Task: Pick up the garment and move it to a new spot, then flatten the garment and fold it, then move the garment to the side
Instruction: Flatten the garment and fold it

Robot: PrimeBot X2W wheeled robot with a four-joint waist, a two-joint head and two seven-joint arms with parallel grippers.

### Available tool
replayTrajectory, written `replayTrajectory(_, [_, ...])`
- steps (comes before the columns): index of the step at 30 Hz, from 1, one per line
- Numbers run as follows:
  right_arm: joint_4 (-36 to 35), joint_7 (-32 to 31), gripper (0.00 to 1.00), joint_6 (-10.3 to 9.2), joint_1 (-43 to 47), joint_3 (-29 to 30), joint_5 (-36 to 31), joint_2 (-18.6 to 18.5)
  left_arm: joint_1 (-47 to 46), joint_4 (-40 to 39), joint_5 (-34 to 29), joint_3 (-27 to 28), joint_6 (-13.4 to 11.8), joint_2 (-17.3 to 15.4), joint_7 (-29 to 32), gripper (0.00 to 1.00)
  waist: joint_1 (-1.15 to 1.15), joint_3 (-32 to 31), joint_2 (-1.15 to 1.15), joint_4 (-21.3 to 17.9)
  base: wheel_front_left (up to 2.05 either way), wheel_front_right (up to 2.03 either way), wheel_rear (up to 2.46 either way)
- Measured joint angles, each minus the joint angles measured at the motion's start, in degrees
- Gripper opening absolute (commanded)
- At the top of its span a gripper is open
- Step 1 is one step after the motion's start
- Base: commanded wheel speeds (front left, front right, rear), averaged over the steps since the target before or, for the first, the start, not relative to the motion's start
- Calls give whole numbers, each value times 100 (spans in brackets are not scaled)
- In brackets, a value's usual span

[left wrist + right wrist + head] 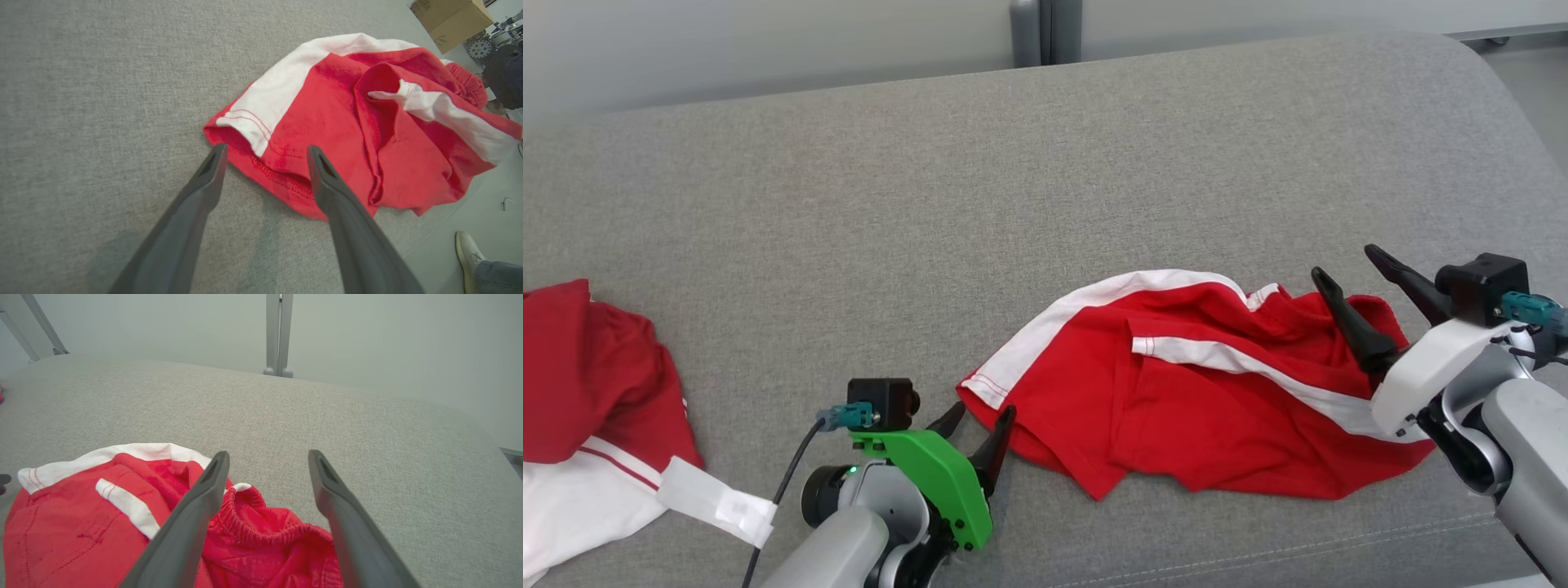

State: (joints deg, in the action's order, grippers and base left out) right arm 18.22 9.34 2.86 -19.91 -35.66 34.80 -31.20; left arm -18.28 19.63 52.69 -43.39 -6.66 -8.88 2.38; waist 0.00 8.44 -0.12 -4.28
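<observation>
Left gripper [985,410] sits at the bottom of head view, centre-left, green bracket [931,474] behind the fingers. Jaws are spread wide with nothing in them. Left wrist view: left gripper [266,149] fingertips straddle the garment [347,134] at its leg hem [278,175]. One finger overlaps the red edge, contact can't be confirmed.

Right gripper [1344,261] is at lower right, also wide open and empty, hanging over the garment's right end. Right wrist view: right gripper [268,453] is above the elastic waistband [261,526], with the garment [81,531] spreading off to that view's left.

Garment [1217,392] looks like red shorts with white side stripes. It lies crumpled and partly folded over itself on the grey cushion [931,204], front right, between the two grippers.

Second red-and-white garment [580,384] is bunched at the cushion's left edge, well apart, white tag [715,502] sticking out.

Left wrist view, off the cushion: a person's shoe [470,249] on the floor and a cardboard box [449,20] further out. Behind the cushion: metal post [1045,28] against a pale wall.
</observation>
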Motion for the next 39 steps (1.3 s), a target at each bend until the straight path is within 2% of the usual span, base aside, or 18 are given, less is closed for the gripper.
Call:
replayTrajectory(4, [-49,-16,100,13,-107,-49,-2,116,8,96,146,85,-2,129,168,100,0,75,0,60,0,0,0])
replayTrajectory(10, [-52,-76,100,15,-202,-193,-59,259,-24,207,207,292,-18,135,203,100,0,187,0,61,0,0,0])
replayTrajectory(20, [109,-83,100,7,-200,-185,-69,253,-61,182,208,276,-18,232,235,100,0,250,0,-125,0,0,0])
replayTrajectory(35, [224,-73,100,-40,-190,-178,-69,261,-195,56,151,250,-18,238,307,100,0,210,0,-171,0,0,0])
replayTrajectory(36, [231,-64,100,-45,-190,-178,-69,260,-195,42,151,254,-18,241,308,95,0,205,0,-169,0,0,0])
replayTrajectory(37, [237,-54,100,-45,-189,-178,-69,260,-195,42,151,253,-18,243,312,86,0,200,0,-168,0,0,0])
replayTrajectory(39, [249,-48,100,-44,-188,-186,-69,266,-195,66,151,271,-18,245,311,81,0,189,0,-166,0,0,0])
